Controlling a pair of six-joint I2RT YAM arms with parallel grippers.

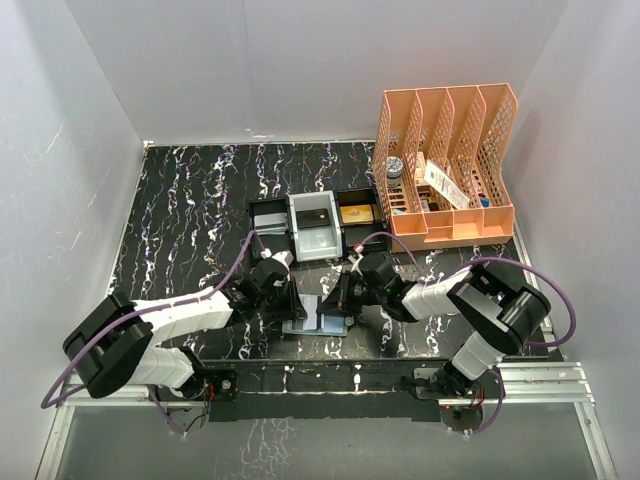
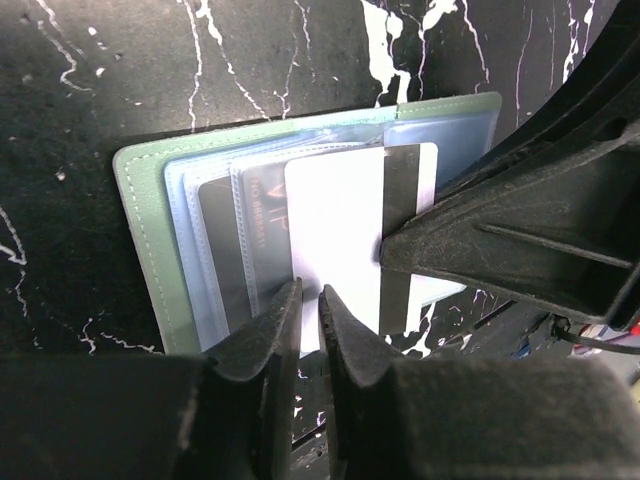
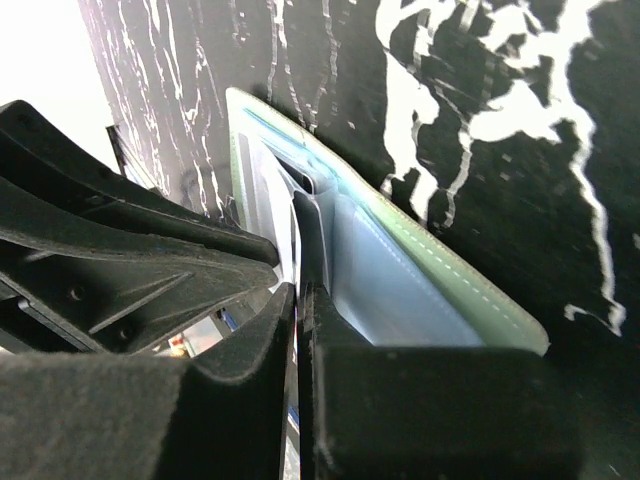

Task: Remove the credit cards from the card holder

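The right gripper (image 3: pixel 298 300) clamped a white credit card (image 2: pixel 340 230) protruding from the open card holder (image 2: pixel 140 240) on the table (image 1: pixel 200 200). The left gripper (image 2: pixel 310 300), nearly closed, was over the same card. A steady outward pull looked due next.

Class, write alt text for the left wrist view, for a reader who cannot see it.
An open sage-green card holder lies on a black marbled table, a white card with a dark stripe sticking out of its pale blue pockets. The right gripper pinches that card, while the left gripper is slightly open over it.
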